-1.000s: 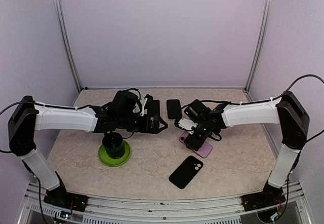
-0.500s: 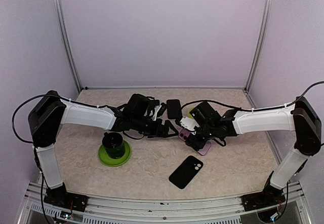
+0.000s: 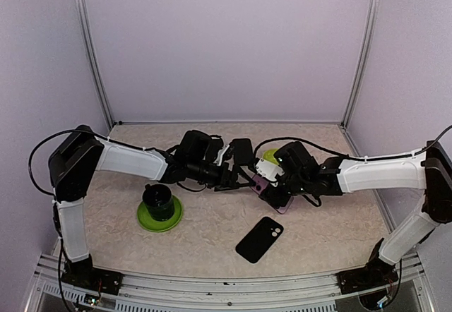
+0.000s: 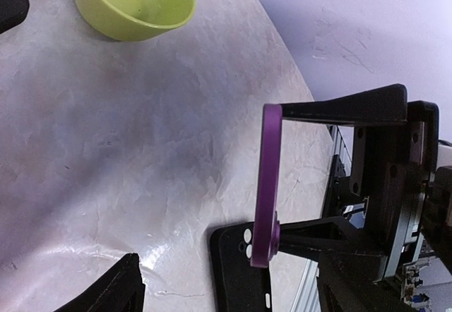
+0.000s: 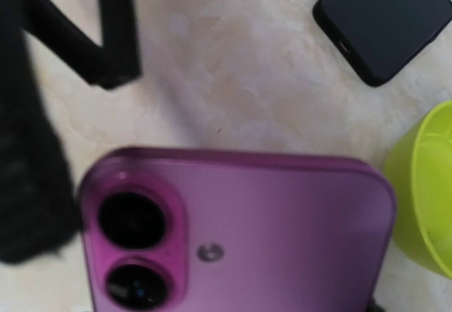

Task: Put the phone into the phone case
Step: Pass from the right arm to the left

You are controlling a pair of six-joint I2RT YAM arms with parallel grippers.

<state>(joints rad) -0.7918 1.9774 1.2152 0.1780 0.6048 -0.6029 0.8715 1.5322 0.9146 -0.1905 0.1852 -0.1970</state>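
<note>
The purple phone (image 3: 281, 202) is held off the table in my right gripper (image 3: 272, 188), which is shut on it. The left wrist view shows it edge-on (image 4: 267, 178), upright, clamped between two black fingers (image 4: 332, 107). In the right wrist view its back with two lenses (image 5: 268, 234) fills the lower frame and hides my own fingers. The black phone case (image 3: 259, 239) lies flat nearer the front; it also shows in the left wrist view (image 4: 236, 273). My left gripper (image 3: 237, 178) is open and empty, just left of the phone.
A second black phone (image 3: 242, 151) lies behind the grippers, also in the right wrist view (image 5: 385, 22). A lime bowl (image 3: 269, 157) sits beside it. A dark cup on a green saucer (image 3: 159, 210) stands at the front left.
My left gripper has moved right, up close to the phone. My right gripper has shifted a little and tilted the phone more upright.
</note>
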